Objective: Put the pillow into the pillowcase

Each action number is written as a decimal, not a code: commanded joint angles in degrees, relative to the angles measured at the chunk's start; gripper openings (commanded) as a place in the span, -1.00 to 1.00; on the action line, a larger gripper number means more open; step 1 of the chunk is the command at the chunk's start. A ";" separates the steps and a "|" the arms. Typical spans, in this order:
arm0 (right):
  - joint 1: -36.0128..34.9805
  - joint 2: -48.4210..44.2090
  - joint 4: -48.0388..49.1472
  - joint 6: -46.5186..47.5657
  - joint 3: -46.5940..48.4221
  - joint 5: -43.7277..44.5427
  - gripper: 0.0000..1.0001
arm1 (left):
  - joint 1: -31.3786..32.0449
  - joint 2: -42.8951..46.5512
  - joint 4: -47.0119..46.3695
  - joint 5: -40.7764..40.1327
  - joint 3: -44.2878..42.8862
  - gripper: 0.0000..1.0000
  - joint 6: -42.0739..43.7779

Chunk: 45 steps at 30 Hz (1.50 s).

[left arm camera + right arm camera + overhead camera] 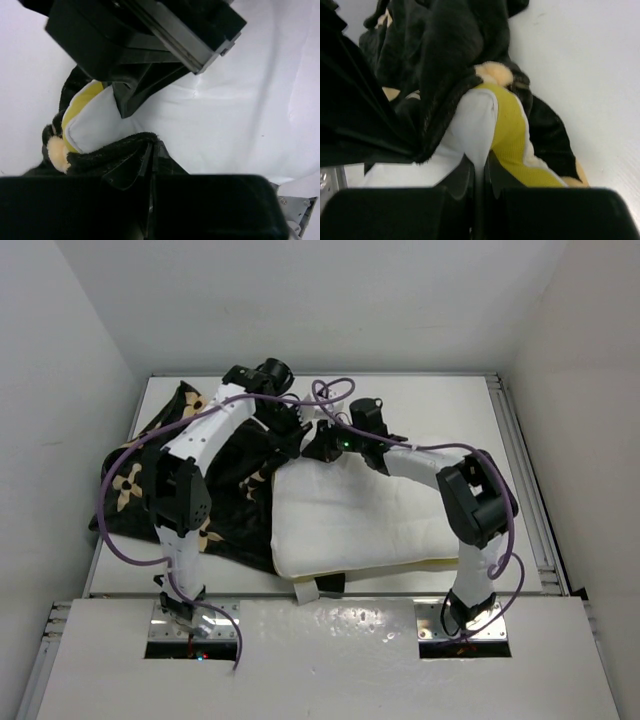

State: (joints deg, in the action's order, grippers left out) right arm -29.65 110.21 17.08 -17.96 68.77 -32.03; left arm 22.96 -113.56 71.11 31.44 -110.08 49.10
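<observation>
Nearest the lens of the right wrist camera, the right gripper (479, 169) was closed tight on a corner of the pillow (472, 122), with the white fabric pinched between its fingers and the yellow trim bulging just beside them. The black plush hem of the pillowcase (440, 55) was draped over that same corner and touched it from above. In the left wrist view, the left gripper (151, 156) was likewise clamped shut, on the edge of the pillowcase, just beside the corner. From above we saw both grippers meeting at the far left corner of the pillow, near the middle of the table (430, 400). The pillow lay flat on the table's right half and was almost wholly outside the case. The pillowcase lay rumpled over the left half. We judged the step in hand to be the very start of the insertion: seating the first corner in the mouth of the case, with nearly all of the task left to do. We thought the next move called for the left gripper to draw the hem further over the corner while the right pushed the corner inward. We could not tell whether the hem it held was one layer or both, and pinching both would close the mouth.
</observation>
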 commanded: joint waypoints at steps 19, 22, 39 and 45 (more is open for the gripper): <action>10.40 -12.02 8.66 -3.88 -12.88 -4.20 0.98 | -9.69 5.89 -8.08 -1.54 6.01 -1.00 -9.98; 9.17 -14.15 -7.99 11.42 -7.80 9.13 0.98 | -10.57 6.86 -9.94 -7.95 7.51 -1.00 -13.41; 1.70 3.25 -23.87 26.49 4.71 -0.84 0.48 | -15.49 -2.81 -18.02 -23.98 15.77 -0.85 -19.92; 0.12 0.45 -19.20 21.74 -0.82 1.36 -0.65 | -15.14 -3.43 -19.08 -14.84 15.51 0.08 -19.84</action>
State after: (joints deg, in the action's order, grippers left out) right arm -27.92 112.75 -2.90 6.28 70.94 -30.24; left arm 7.68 -118.72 54.50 11.46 -93.71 29.69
